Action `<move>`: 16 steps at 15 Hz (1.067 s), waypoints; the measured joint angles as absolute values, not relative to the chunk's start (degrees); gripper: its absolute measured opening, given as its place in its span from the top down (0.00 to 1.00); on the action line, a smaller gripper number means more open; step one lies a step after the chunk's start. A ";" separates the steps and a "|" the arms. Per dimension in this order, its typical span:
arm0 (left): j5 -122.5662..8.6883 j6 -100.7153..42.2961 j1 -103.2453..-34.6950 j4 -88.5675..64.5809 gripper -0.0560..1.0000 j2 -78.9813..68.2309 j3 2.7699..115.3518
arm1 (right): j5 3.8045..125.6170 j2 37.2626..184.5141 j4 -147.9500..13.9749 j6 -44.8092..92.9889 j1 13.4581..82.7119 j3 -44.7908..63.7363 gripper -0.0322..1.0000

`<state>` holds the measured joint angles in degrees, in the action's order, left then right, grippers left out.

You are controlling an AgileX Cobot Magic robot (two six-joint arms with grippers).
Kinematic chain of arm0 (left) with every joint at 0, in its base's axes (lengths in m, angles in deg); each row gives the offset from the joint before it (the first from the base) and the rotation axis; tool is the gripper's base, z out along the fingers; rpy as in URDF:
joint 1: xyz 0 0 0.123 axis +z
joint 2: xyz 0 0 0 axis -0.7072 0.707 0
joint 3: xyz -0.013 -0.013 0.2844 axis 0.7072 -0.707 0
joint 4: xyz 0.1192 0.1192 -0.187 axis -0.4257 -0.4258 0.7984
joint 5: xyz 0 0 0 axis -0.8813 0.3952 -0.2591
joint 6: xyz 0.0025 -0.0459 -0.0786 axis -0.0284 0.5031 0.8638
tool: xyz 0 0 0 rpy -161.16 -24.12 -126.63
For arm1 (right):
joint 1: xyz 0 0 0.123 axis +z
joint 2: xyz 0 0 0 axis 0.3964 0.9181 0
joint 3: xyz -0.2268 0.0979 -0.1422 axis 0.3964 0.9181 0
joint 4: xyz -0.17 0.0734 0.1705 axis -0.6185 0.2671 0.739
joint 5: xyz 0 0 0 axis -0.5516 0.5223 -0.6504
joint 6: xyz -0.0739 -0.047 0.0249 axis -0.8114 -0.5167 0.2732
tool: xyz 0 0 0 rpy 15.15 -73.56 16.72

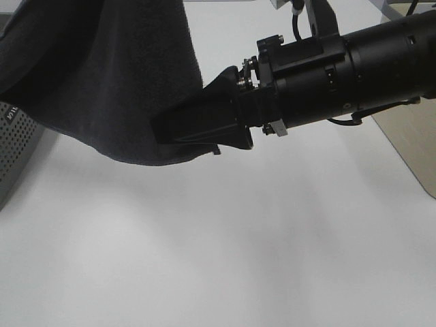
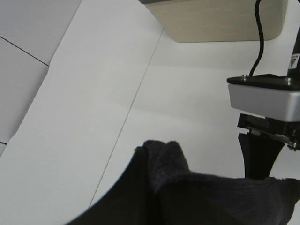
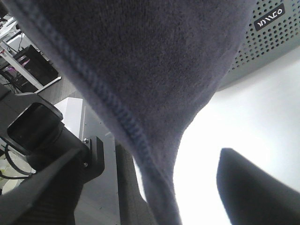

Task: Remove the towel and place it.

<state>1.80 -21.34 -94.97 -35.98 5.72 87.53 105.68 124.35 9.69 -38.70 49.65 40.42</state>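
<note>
Fuzzy dark towel [image 1: 102, 75] (stitched hem), perforated grey basket [image 1: 17, 146], smooth white table [image 1: 238, 259]

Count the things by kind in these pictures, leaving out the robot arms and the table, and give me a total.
dark towel: 1
grey basket: 1
beige box: 1
Total: 3

White tabletop [image 1: 272, 259], softly lit; pale tiled floor [image 2: 23, 28] alongside; beige box [image 2: 220, 21].
</note>
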 joint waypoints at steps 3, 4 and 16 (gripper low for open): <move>-0.09 -21.34 -94.97 -36.03 0.95 7.50 87.53 | 106.54 124.41 9.74 -38.76 49.65 40.36 0.25; -0.09 -21.34 -94.97 -36.21 0.95 7.67 87.53 | 105.96 124.41 9.69 -38.76 49.65 40.36 0.30; 2.20 -21.34 -94.97 -38.27 0.95 7.67 87.53 | 100.98 124.41 9.11 -38.70 49.65 40.25 0.95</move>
